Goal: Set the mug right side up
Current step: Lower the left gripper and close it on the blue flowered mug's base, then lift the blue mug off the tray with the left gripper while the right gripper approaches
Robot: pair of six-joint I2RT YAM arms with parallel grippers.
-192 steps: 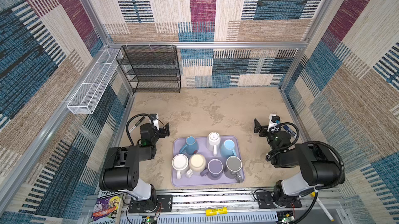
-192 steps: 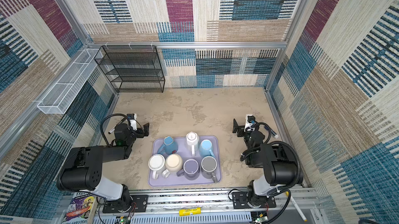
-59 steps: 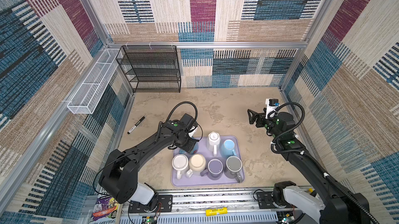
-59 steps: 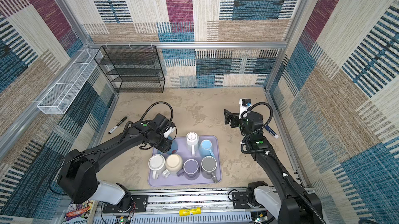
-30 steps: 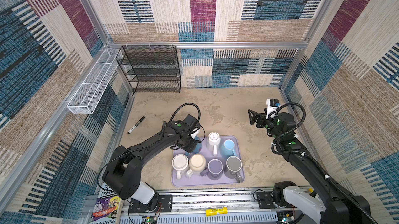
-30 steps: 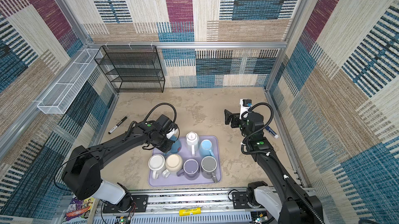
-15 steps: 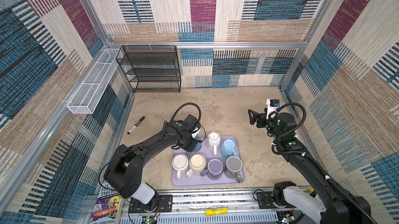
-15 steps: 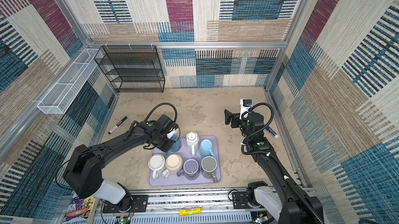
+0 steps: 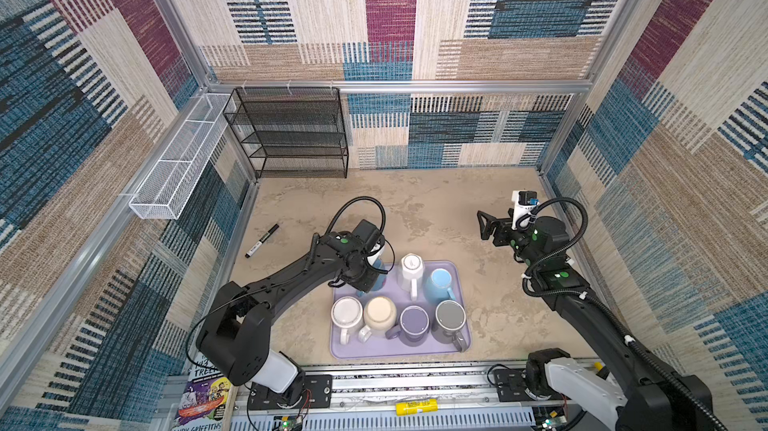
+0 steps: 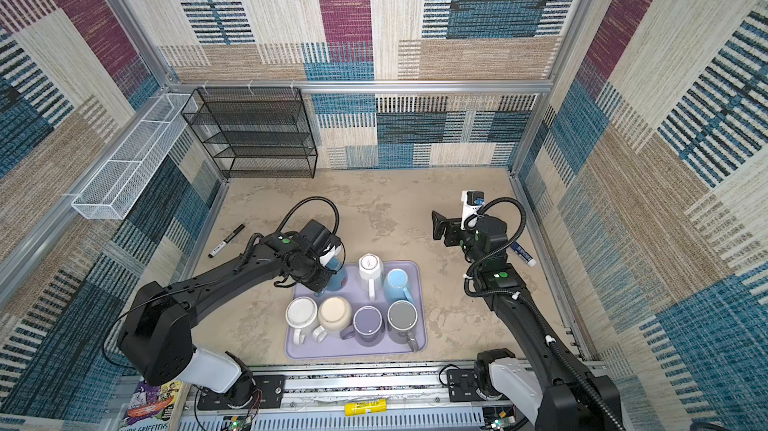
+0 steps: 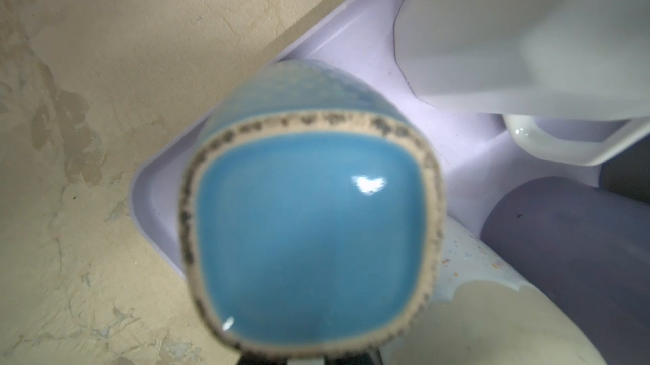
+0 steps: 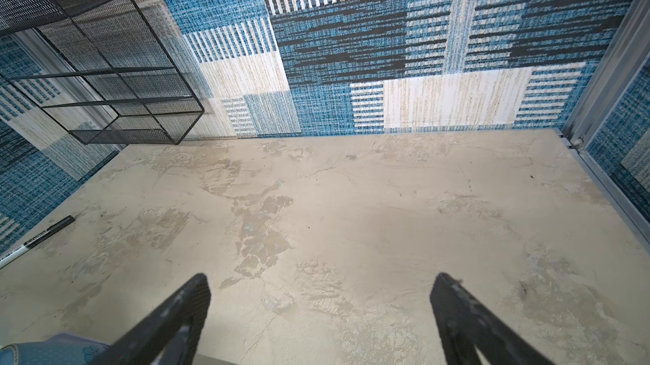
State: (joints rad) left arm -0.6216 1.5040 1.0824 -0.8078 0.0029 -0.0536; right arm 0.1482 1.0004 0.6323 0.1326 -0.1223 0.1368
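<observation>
Left claw (image 9: 360, 283) is closed on the blue mug (image 9: 379, 277). The pinch point is hidden under the wrist, can't tell where it grips. The mug sits in the upper-left corner of the lavender tray (image 9: 399, 353), lower middle of the frame in both top views. In the left wrist view the mug's (image 11: 309, 226) glazed base fills the middle, with a rough speckled ring around it and the tray corner (image 11: 154, 184) just behind.

A white mug (image 9: 411, 273) stands base up just right of the blue mug, with a light blue mug (image 9: 439, 285) beside that. The front row, left to right, is a white mug (image 9: 346, 312), a cream mug (image 9: 379, 312), a purple mug (image 9: 414, 322) and a grey mug (image 9: 450, 316).

Right claw (image 9: 484, 225) is at right of frame, well apart from the tray. Its jaws are spread wide and hold nothing. In its wrist view the claw (image 12: 320, 282) is over bare worktop (image 9: 415, 208).

A black marker (image 9: 262, 240) lies on the worktop left of the tray. A black wire rack (image 9: 291, 134) stands against the back wall, upper left.
</observation>
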